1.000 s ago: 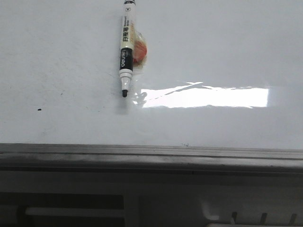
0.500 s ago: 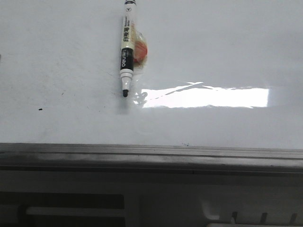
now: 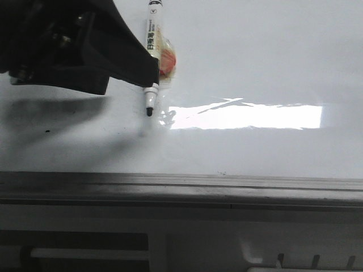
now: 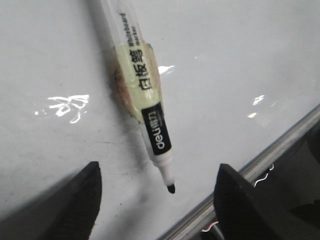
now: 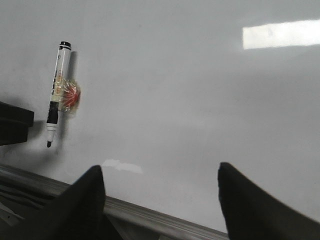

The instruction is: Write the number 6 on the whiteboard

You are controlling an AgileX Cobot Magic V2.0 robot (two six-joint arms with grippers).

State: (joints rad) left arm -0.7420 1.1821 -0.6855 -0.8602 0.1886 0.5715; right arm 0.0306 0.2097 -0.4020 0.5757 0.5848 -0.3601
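Nearest the robot runs the grey metal frame edge (image 3: 181, 190) of the large glossy white whiteboard (image 3: 255, 62), and every place here is told from the white-barrelled marker pen with a black label band (image 3: 152, 54) that lies on that board with its uncapped black tip (image 3: 149, 111) toward the frame edge. No drawn number 6 shows on the board in any view; the surface carries only faint smudges and a tiny dark speck (image 3: 46, 131), which sits nearer the frame than the pen's tip and off to the pen's left in the front view. A bright rectangular glare (image 3: 247, 117) lies on the board level with the pen's tip and to its right. A small red and clear object (image 3: 167, 59) rests against the right side of the pen's barrel, partway up it. The black left gripper (image 4: 157, 200) hangs over the pen's tip end, its two dark fingers (image 4: 80, 200) spread wide to either side of the tip and holding nothing; in the front view its dark body covers the board just left of the barrel and overlaps the label band. The right gripper (image 5: 160, 200) is well apart from the pen, jaws likewise wide apart and empty, over bare board near the frame.
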